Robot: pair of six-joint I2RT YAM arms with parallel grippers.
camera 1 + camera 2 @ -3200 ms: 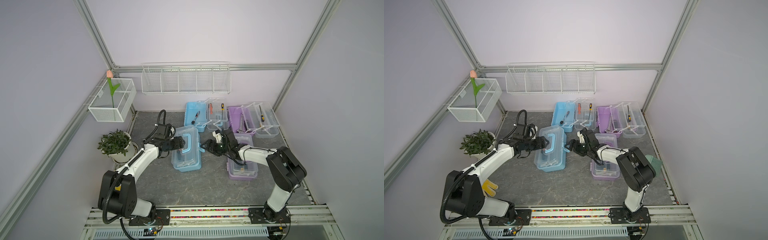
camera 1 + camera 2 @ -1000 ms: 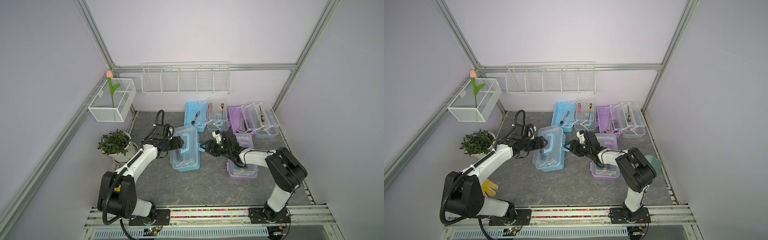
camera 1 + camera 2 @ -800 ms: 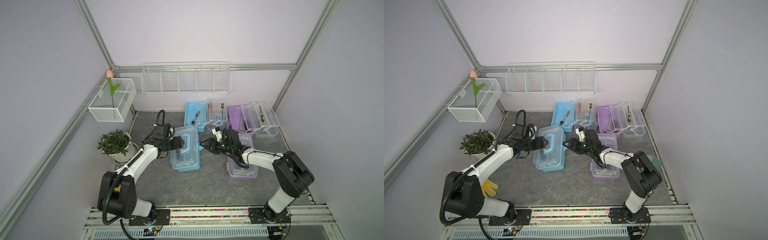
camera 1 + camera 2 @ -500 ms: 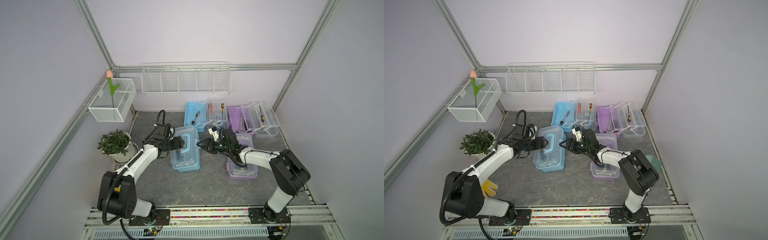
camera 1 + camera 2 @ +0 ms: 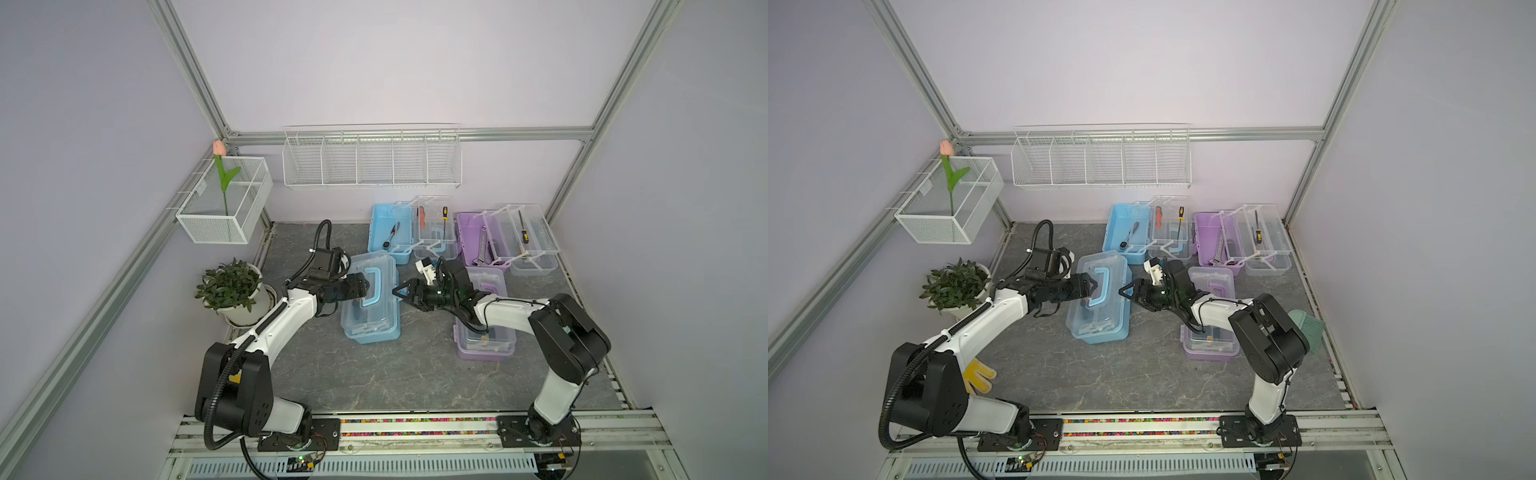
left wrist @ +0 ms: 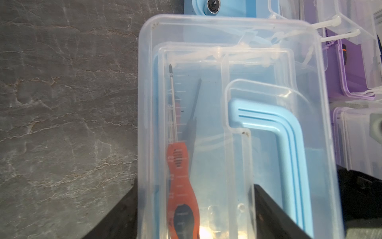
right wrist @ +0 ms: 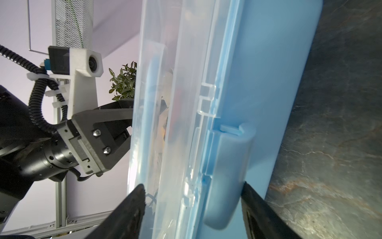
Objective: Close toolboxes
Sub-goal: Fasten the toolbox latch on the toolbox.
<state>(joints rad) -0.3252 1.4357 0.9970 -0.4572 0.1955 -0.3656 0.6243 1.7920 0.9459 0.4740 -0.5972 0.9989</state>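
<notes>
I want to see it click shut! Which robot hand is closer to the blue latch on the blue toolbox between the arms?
Right. The right gripper has open fingers either side of the blue latch; the left gripper is across the toolbox, over its lid's far side.

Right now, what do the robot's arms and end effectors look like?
The left arm and right arm have white shells and black joints. A black ribbed cable hose runs along the left one. The left end effector and right end effector are black, two-fingered.
</notes>
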